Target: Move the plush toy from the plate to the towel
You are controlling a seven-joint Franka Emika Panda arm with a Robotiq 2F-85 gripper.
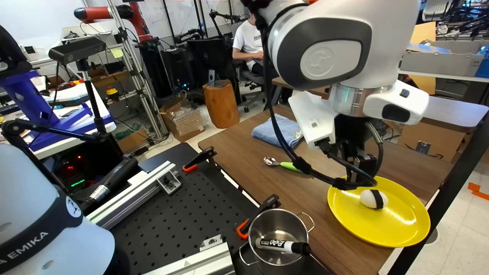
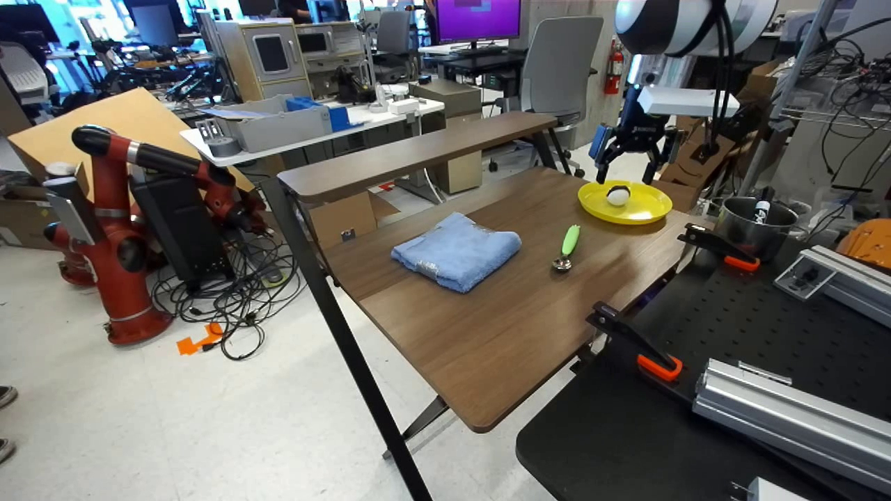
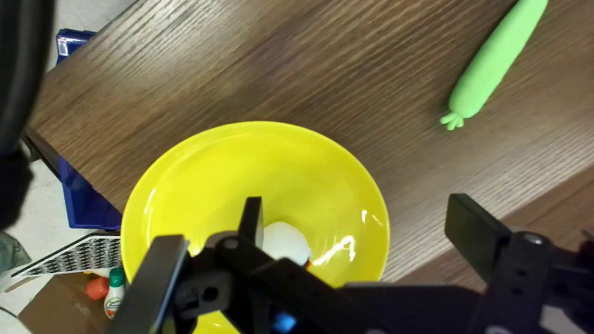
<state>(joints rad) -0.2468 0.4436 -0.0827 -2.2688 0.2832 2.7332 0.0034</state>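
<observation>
Plush toy, one, pale with dark band, lies on the yellow plate below the empty, wide-parted tool, at the left of the finger gap in the wrist view, and is near-round, its slight long axis roughly crosswise in an exterior view, band nearer the right end.

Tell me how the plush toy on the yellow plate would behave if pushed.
The plush toy looks rounded, so it may roll. The yellow plate looks glossy, so sliding seems possible, though its raised rim might stop the toy.
</observation>
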